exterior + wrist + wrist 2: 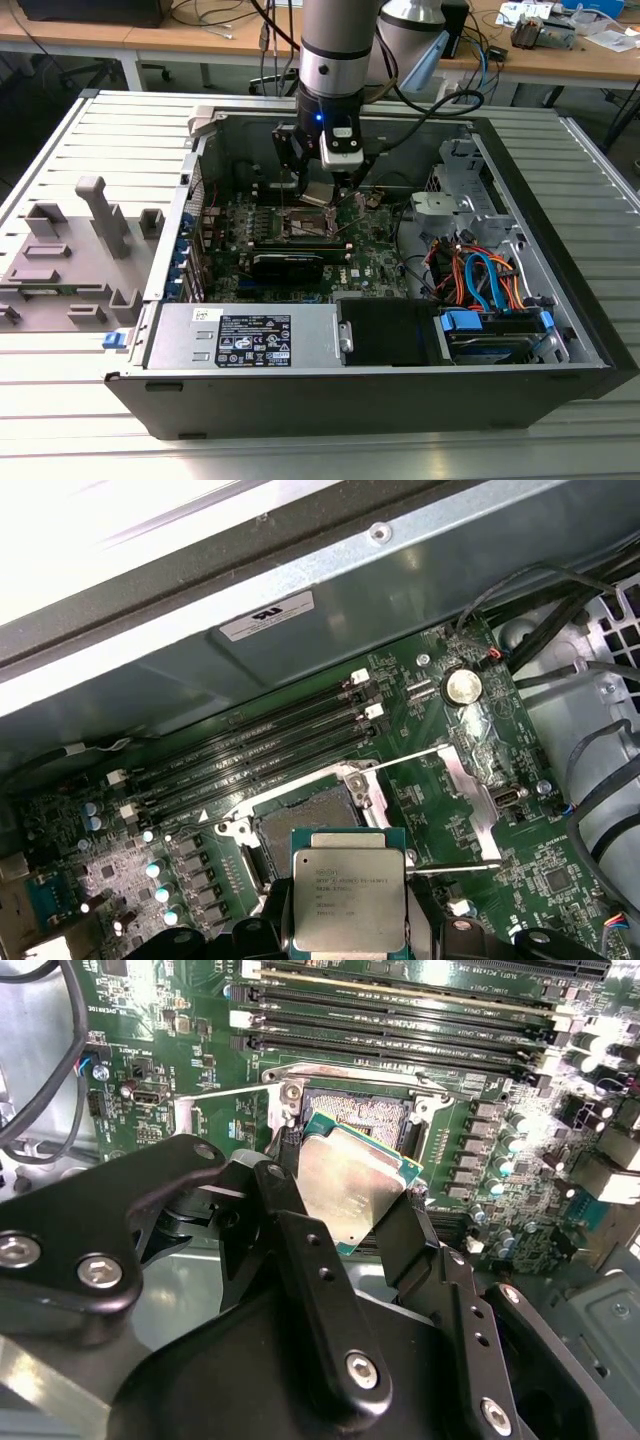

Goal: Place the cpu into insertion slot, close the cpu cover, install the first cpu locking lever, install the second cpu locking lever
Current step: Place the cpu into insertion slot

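Observation:
The cpu (348,900), a small square chip with a pale silver top, hangs just above the motherboard, and my gripper (348,936) is shut on two of its opposite edges. In the second wrist view the black fingers (290,1210) clamp the cpu (345,1188) close over the open insertion slot (360,1115). The exterior view shows the gripper (318,196) low inside the computer case, over the slot (303,224). The cpu cover (470,790) looks flipped open beside the slot. Two thin wire levers (455,865) stick out, unlatched.
Several memory slots (260,755) run along one side of the socket. Case walls (330,122) surround the board. A power supply (250,335) sits at the near side, and cables and a drive cage (480,280) at the exterior view's right. A grey fixture (70,250) stands outside the case.

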You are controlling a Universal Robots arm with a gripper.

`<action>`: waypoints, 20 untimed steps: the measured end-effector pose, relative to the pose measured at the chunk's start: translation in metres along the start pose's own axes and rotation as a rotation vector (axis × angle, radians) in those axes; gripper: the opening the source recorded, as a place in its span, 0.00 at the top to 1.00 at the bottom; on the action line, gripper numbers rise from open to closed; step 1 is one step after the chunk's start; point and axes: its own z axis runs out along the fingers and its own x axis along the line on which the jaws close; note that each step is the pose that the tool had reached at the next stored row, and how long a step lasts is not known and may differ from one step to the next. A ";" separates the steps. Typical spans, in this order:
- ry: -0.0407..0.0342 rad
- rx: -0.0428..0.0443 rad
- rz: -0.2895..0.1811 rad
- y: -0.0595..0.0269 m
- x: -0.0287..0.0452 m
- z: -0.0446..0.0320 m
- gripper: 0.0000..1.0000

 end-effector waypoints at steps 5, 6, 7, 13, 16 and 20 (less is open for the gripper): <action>-0.0001 -0.0003 0.009 0.0000 0.0000 0.0003 0.45; -0.0001 -0.0003 0.012 0.0000 0.0000 0.0003 0.45; -0.0001 -0.0003 0.014 0.0000 0.0000 0.0004 0.45; -0.0003 -0.0006 0.026 0.0000 0.0000 0.0008 0.45; -0.0003 -0.0007 0.031 0.0000 0.0000 0.0009 0.45; -0.0004 -0.0009 0.040 0.0000 0.0000 0.0012 0.45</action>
